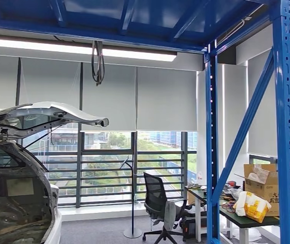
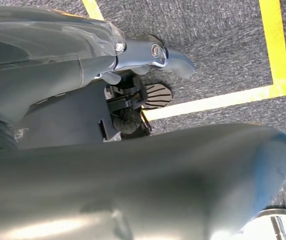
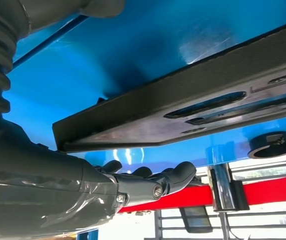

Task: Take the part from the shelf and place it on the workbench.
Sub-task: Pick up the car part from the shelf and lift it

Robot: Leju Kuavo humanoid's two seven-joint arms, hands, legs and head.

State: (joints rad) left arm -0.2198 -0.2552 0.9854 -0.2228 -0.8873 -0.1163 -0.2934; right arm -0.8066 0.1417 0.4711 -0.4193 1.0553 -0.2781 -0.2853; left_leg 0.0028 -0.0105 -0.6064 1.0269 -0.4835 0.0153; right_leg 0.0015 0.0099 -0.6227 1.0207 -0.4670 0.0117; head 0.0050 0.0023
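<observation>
Part (image 3: 179, 107) | flat black, on blue shelf (image 3: 133, 45) | right hand (image 3: 149, 182) beside

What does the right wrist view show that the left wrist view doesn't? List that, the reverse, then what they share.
Right wrist view: the right hand lies just beneath a flat black part, which lies against the blue shelf, with a red bar beyond. The hand is not gripping the part.

Left wrist view: the left hand hangs over grey carpet marked with yellow tape.

Shared: each shows its own grey hand entering from the picture's left edge. No scene object is common to both.
</observation>
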